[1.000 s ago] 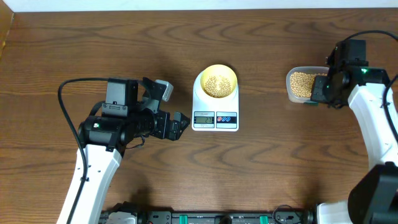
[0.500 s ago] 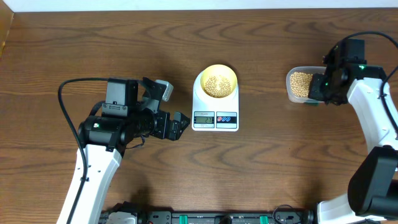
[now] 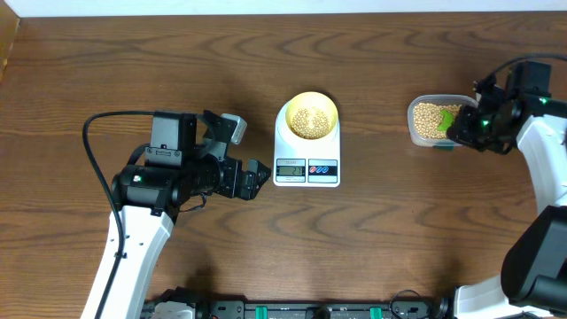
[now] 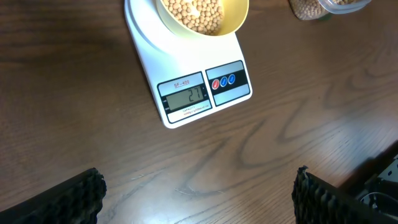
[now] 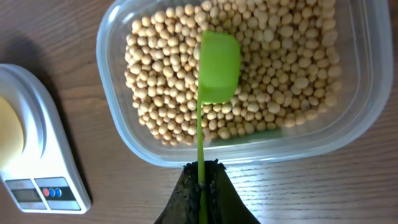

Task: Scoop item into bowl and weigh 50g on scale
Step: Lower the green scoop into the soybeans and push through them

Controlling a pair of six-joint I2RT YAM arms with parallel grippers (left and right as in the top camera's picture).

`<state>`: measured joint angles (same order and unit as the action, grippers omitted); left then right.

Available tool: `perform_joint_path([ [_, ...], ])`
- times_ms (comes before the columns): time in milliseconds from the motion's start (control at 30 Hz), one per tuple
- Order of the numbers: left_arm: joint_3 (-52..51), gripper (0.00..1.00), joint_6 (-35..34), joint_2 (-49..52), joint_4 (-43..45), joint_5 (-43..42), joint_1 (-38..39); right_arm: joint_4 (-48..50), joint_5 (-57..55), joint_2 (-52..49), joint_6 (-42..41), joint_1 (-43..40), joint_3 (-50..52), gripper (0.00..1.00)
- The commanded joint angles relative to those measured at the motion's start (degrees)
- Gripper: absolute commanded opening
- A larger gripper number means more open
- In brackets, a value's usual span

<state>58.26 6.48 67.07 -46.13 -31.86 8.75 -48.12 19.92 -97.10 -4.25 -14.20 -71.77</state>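
The beans [image 5: 280, 68] fill a clear plastic tub [image 5: 115, 118] at the right of the table [image 3: 413, 124]. My right gripper [image 5: 200, 177] is shut on the thin handle of a green scoop [image 5: 219, 59], whose head lies over the beans in the tub. More beans [image 3: 307, 119] sit in the pale yellow bowl [image 3: 330, 108], which stands on the white scale [image 3: 306, 168]. The scale's display [image 4: 185, 96] is lit. My left gripper [image 4: 199, 196] hovers open over bare wood, left of the scale's front, with nothing between its fingers.
The tub stands close to the table's right side, with my right arm [image 3: 540, 151] bent beside it. My left arm [image 3: 151, 190] and its cable take up the left front. Bare wood separates the scale and the tub.
My right wrist has turned almost in place, and the green scoop now shows over the beans in the tub. The left arm has not moved.
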Motion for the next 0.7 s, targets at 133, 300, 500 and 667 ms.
perform_joint_path([
  [133, 0.1, 0.98, 1.0, 0.0, -0.1, -0.9, 0.1, 0.8, 9.1, -0.4, 3.3, -3.1, 3.0, 0.01],
  [300, 0.1, 0.98, 1.0, 0.0, -0.1, -0.9, 0.1, 1.0, 11.6, -0.4, 4.3, -3.5, 3.6, 0.01],
  [500, 0.1, 0.98, 1.0, 0.0, -0.1, -0.9, 0.1, 1.9, 13.3, -0.4, 4.3, -3.5, 4.7, 0.01],
  [667, 0.1, 0.98, 1.0, 0.0, -0.1, -0.9, 0.1, 2.7, 15.2, -0.4, 4.3, -3.5, 4.9, 0.01],
])
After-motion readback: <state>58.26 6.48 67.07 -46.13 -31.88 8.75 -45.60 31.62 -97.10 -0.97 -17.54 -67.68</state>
